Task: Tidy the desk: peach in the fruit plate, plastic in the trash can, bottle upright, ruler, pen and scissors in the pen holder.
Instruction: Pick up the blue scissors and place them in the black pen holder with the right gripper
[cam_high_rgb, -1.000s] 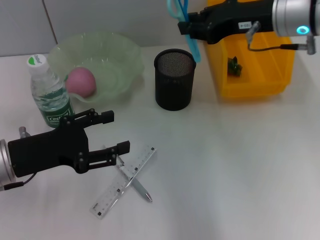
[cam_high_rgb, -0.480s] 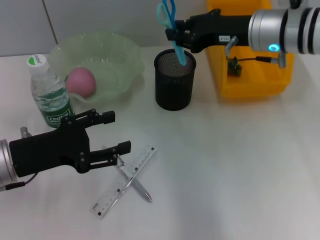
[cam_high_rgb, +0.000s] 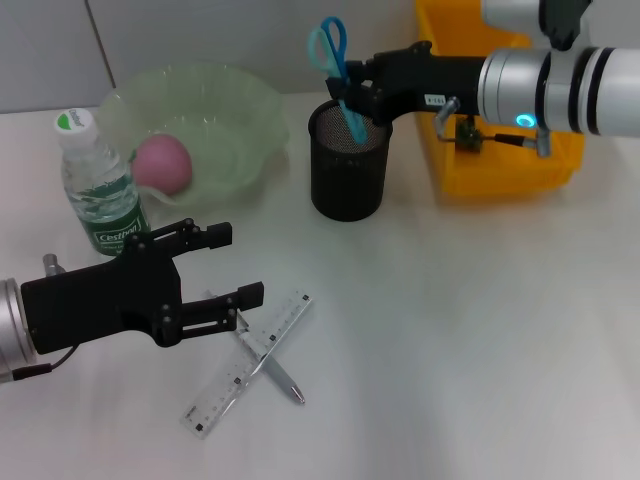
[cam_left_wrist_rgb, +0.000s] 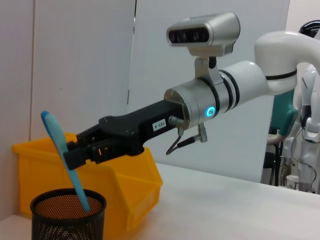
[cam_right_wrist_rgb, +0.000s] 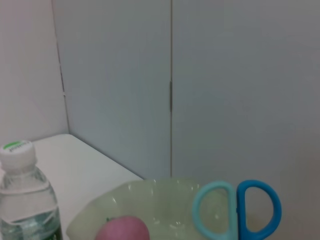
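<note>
Both arms end in black grippers, left (cam_high_rgb: 215, 268) and right (cam_high_rgb: 352, 85), on silver cuffs; the right has a cyan light, white label and thin cable

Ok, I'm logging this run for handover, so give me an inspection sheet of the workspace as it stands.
Surface: white table, no spills seen.
Job's things: peach in the green fruit plate; bottle upright beside it; scissors tips-down in the mesh pen holder, handles sticking out; ruler and pen lie crossed on the table.
Clutter: small dark green item in the yellow bin.
Grippers: right gripper shut on the scissors above the holder; left gripper open, beside the ruler.
Cables: short cable loop on the right wrist.
Surroundings: grey panelled wall; a chair and other robot equipment in the background.
</note>
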